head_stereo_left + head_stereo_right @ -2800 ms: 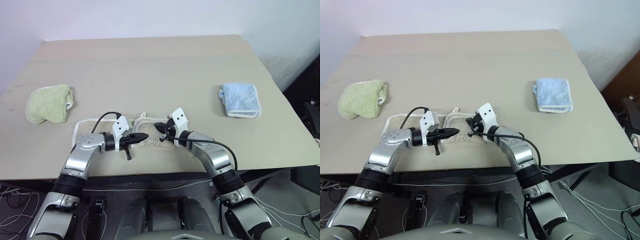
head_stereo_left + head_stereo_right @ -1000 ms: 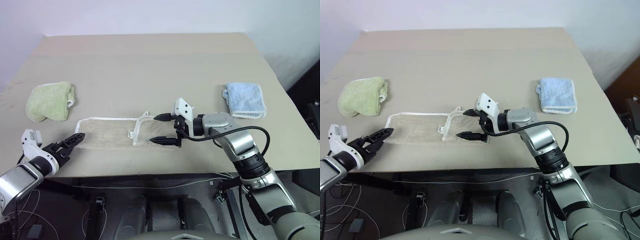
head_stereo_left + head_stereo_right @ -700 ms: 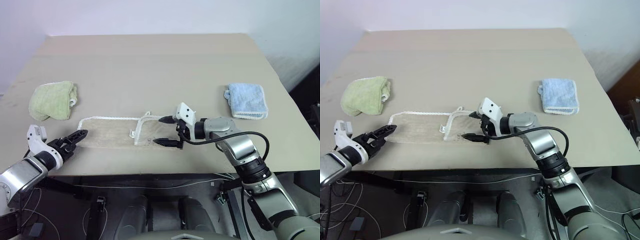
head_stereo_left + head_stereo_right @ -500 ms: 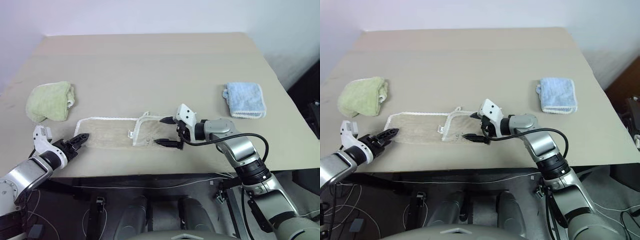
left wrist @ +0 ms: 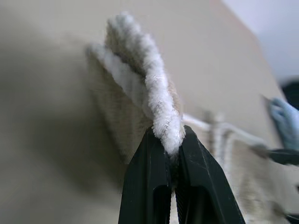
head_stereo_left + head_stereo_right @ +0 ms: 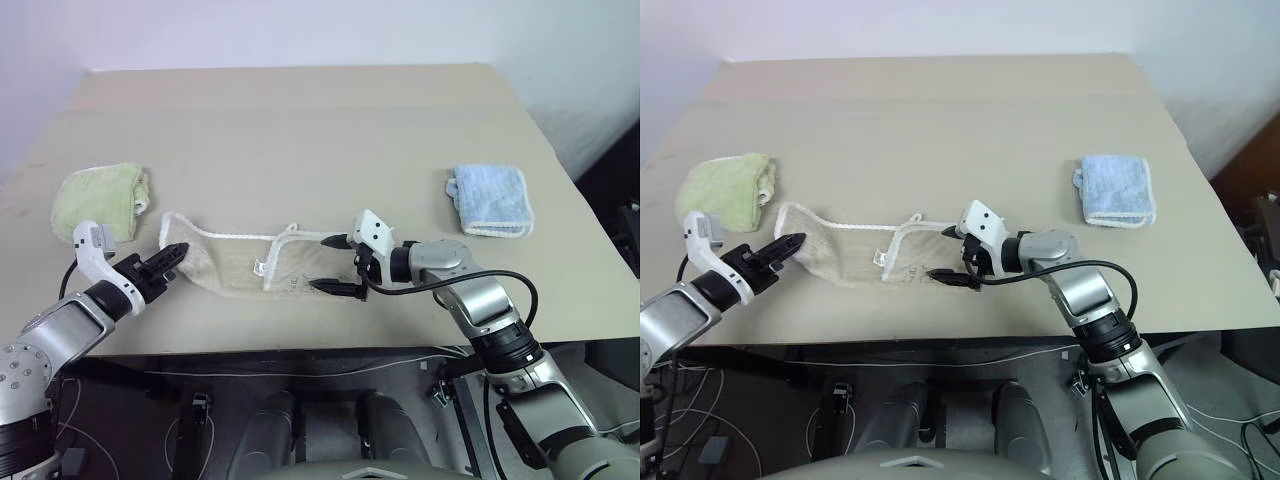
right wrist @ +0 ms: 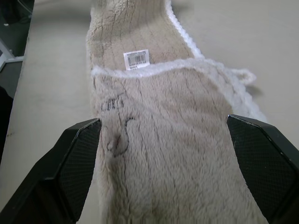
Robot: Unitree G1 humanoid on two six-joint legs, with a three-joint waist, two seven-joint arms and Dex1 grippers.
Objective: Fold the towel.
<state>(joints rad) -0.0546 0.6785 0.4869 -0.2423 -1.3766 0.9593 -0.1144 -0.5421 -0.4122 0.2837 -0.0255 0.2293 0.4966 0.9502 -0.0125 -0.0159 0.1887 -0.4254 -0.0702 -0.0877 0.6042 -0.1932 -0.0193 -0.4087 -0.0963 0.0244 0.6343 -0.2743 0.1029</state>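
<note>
The towel [image 6: 240, 268], beige with a white corded hem, lies in a long strip near the table's front edge, its right part folded over. My left gripper [image 6: 172, 262] is shut on the towel's left end and holds that end raised off the table. In the left wrist view the two fingers [image 5: 154, 177] pinch the white hem [image 5: 161, 116]. My right gripper [image 6: 332, 264] is open and straddles the towel's right end. Between its fingers [image 7: 77, 158] the cloth [image 7: 159, 163] shows a dark scribbled mark [image 7: 117, 135] and a white barcode label [image 7: 136, 59].
A bunched green towel [image 6: 100, 202] lies at the left of the tan table [image 6: 300, 130]. A folded light blue towel [image 6: 490, 198] lies at the right. The table's front edge runs just in front of both grippers.
My left gripper went from the towel's middle to its left end, shut on it, then lifted it up. The right gripper opened and rose a little.
</note>
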